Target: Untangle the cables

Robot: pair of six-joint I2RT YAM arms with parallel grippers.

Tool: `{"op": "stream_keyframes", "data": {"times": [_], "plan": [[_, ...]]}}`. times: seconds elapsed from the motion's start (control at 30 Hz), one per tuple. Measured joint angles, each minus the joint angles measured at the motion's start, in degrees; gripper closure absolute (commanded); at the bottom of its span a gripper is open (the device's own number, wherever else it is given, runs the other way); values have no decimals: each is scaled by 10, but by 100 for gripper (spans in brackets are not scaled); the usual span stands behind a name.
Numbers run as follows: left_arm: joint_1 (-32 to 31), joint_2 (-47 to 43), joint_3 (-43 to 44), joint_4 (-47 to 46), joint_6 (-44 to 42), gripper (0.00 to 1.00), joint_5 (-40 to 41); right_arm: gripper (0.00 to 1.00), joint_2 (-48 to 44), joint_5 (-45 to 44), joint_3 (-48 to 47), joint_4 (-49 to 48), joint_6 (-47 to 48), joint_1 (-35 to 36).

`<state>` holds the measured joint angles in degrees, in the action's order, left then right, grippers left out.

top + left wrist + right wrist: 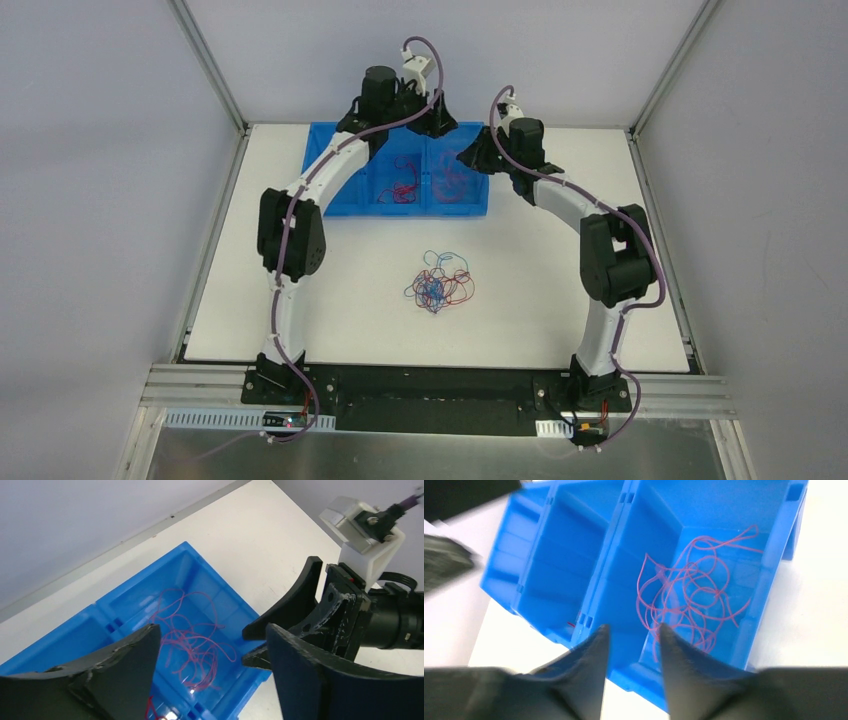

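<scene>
A tangle of thin red and blue cables (pixel 440 285) lies on the white table in front of the blue tray (pixel 345 195). More red cables lie loose in the tray's middle compartment (pixel 403 185) and its right compartment (pixel 455 180). My left gripper (pixel 212 635) hangs open above the tray, wide apart, with red cables (pixel 195 640) below it and nothing between its fingers. My right gripper (pixel 631 630) is open over the tray's right rim, empty, beside a compartment of red cables (pixel 689 600). Both grippers, the left (pixel 432 118) and the right (pixel 478 155), hover at the tray's back right.
The tray (pixel 564 560) has several compartments side by side. The two grippers are close together; the right gripper (pixel 285 625) shows just beyond my left fingers. Grey walls and metal rails enclose the white table (pixel 300 300).
</scene>
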<state>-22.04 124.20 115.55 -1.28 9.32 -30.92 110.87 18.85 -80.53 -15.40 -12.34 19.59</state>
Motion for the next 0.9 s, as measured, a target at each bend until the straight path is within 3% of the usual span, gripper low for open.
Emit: {"op": "stream_keyframes", "data": {"times": [0.07,0.17,0.5,0.6,0.73,0.9], "plan": [[9,-31,-13,21,0,13,0,32,-9,5,0,26,11,0],[21,-99,-63,46,0,13,-3,24,-37,16,0,66,26,0],[19,-447,-388,96,-10,23,-83,28,-260,164,71,293,132,6],[-19,-476,-473,112,-32,25,-106,33,-286,197,122,358,151,19],[-80,-450,-550,160,-123,33,-125,39,-265,208,186,432,156,43],[-114,-410,-567,204,-265,40,-123,42,-201,199,195,464,153,62]]}}
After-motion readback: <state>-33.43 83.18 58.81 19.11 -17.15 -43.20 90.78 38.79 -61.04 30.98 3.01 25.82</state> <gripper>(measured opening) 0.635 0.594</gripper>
